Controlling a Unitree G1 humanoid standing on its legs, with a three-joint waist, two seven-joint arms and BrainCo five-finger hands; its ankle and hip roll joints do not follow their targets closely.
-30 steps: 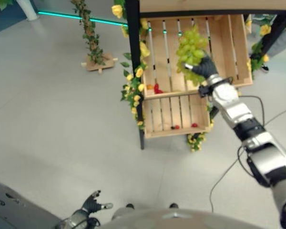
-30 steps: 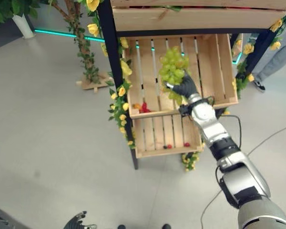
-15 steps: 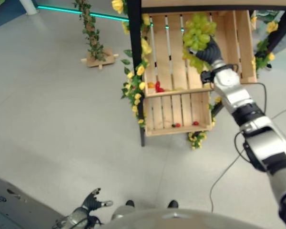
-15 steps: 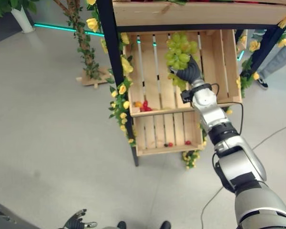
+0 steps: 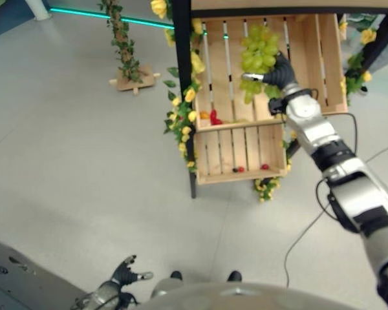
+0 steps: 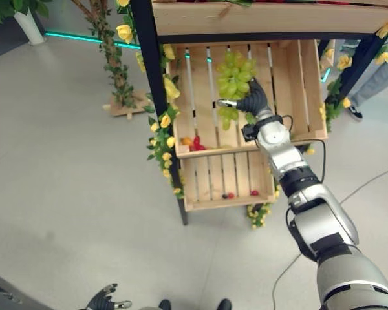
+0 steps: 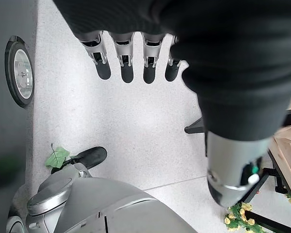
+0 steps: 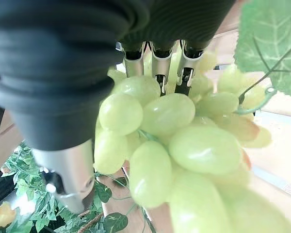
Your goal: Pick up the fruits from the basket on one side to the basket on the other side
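grapes [image 6: 234,74], one green bunch, against open right robot hand [image 6: 253,102]; left robot hand [image 7: 136,53] open, empty

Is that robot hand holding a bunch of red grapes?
No, the right robot hand is spread open against a bunch of green grapes in front of the upper wooden crate.

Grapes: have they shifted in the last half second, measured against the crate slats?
Yes. The grapes at the right hand have moved toward the left side of the upper crate and slightly lower against its slats.
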